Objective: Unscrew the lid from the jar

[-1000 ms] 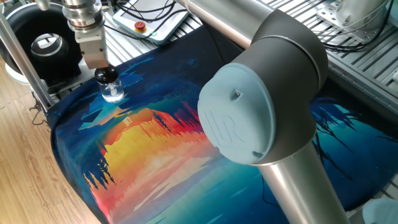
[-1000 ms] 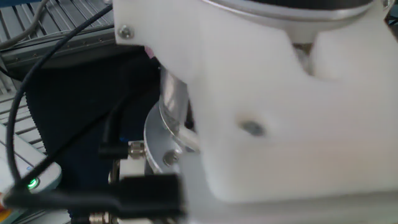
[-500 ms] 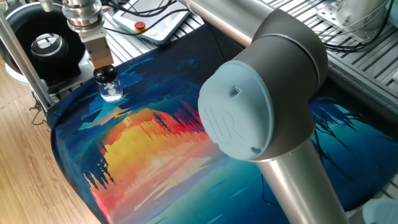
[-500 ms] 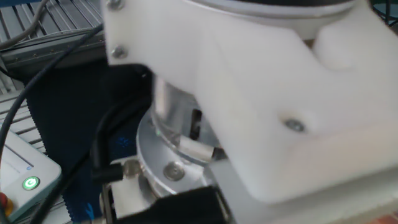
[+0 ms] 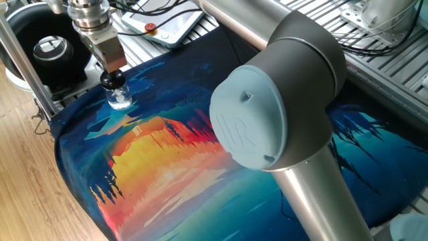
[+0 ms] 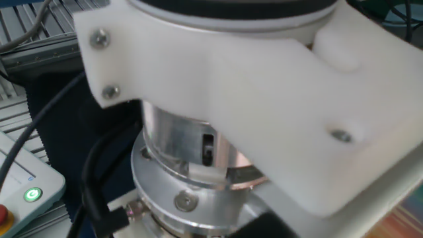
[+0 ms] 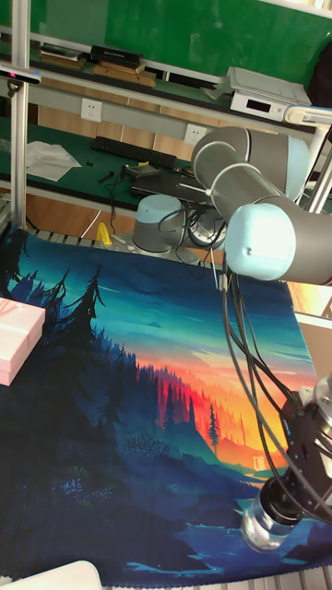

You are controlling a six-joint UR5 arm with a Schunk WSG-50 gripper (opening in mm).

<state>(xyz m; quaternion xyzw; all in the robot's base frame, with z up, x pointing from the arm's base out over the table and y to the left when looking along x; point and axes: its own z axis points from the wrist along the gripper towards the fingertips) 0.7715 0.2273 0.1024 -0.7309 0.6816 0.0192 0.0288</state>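
Standing at the far corner of the painted cloth (image 5: 167,154): jar (image 5: 120,100), small, clear glass, upright, near the cloth's edge. Lid (image 5: 112,80), black, knob-like, seated on the neck.

Gripper (image 5: 112,75): directly above the lid, fingers reaching down to its sides and apparently clamped on it; actual contact is a judgement, since the pads are too small to make out from this side. The other fixed view is filled by the wrist housing (image 6: 251,99) and flange; jar and lid hidden there. The tall view shows the arm (image 7: 254,194) bent down to the cloth's near corner, jar visible under the gripper.

Step in hand, as judged: turning the lid off. Nothing visibly holds the jar, so the twist may simply spin the glass on the cloth.

Notes for doing it well: keep the tool axis plumb over the neck; grip firm enough not to slip on the rounded cap; turn slowly and allow a slight rise as the thread runs out; avoid sideways drag, which would tip the jar.

Also present: pink box (image 7: 17,339), well apart. Black ring device (image 5: 51,48), off the cloth.
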